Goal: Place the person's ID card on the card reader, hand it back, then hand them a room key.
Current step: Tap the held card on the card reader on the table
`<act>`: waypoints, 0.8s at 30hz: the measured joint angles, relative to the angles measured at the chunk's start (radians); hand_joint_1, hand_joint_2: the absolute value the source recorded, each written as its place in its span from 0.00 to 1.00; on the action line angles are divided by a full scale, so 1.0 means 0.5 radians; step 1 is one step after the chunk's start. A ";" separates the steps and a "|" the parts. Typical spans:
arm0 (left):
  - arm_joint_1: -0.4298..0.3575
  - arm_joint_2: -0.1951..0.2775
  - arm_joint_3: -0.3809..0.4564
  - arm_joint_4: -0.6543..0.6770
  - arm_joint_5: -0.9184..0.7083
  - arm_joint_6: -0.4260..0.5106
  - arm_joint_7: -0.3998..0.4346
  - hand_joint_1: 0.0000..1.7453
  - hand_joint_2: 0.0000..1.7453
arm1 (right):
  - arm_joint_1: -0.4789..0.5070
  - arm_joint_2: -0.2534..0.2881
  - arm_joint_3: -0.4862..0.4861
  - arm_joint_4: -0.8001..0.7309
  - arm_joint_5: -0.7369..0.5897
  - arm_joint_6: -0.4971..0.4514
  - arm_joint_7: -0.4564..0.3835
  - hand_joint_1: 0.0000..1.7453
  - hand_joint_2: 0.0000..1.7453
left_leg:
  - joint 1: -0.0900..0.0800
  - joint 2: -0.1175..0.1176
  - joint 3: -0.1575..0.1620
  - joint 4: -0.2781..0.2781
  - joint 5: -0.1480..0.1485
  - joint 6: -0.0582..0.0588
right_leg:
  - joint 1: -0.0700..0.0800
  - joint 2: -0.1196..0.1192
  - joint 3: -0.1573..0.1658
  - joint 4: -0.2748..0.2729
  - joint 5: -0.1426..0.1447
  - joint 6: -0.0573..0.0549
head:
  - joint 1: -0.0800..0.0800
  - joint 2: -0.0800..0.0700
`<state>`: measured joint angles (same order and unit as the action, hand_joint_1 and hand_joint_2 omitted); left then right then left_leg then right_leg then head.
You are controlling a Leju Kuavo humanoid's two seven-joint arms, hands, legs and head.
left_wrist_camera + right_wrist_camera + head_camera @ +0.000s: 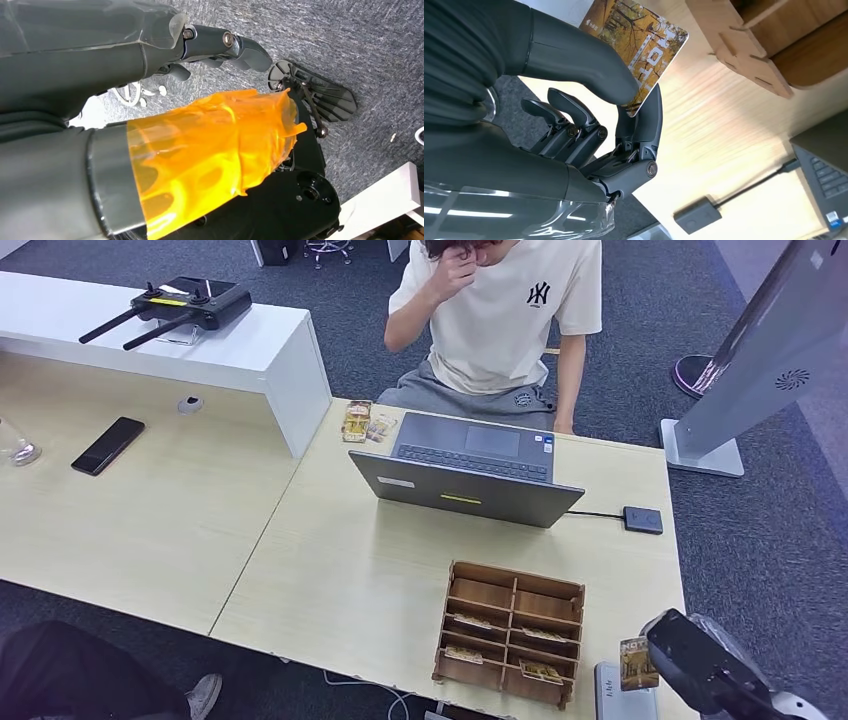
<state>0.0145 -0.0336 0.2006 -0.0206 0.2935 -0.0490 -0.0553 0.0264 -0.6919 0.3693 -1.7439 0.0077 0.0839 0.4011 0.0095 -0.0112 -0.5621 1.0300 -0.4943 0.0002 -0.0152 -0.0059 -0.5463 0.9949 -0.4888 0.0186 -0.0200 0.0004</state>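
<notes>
My right hand (700, 662) is at the desk's near right corner and pinches a card with an autumn-tree picture (637, 664) between thumb and finger. The right wrist view shows the card (639, 35) upright in that hand (589, 130), beside the wooden card rack (744, 45). The rack (512, 630) holds similar cards in several slots. A small black box (642, 519) on a cable lies right of the laptop (470, 470). My left hand (150, 125) hangs over the carpet holding nothing, its thumb wrapped in orange tape.
A person in a cream T-shirt (500, 320) sits behind the laptop, one hand raised to the face. More cards (357, 422) lie left of the laptop. A pale flat device (615, 695) lies under my card. A phone (108, 445) and raised white counter (250, 350) are left.
</notes>
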 joint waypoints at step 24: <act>-0.001 0.034 -0.052 0.000 -0.030 -0.020 0.007 0.00 0.00 | 0.122 -0.017 0.176 0.012 -0.125 0.000 0.071 1.00 1.00 | 0.000 0.001 0.000 0.000 0.000 0.000 | 0.000 0.001 0.000 0.000 0.000 0.000 | 0.000 0.000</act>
<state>0.0139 -0.0167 0.1744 -0.0206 0.2784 -0.0589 -0.0519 0.0873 -0.7002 0.4571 -1.7377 -0.0548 0.0841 0.4366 0.0096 -0.0108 -0.5621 1.0300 -0.4943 0.0002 -0.0151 -0.0055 -0.5462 0.9950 -0.4888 0.0186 -0.0199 0.0004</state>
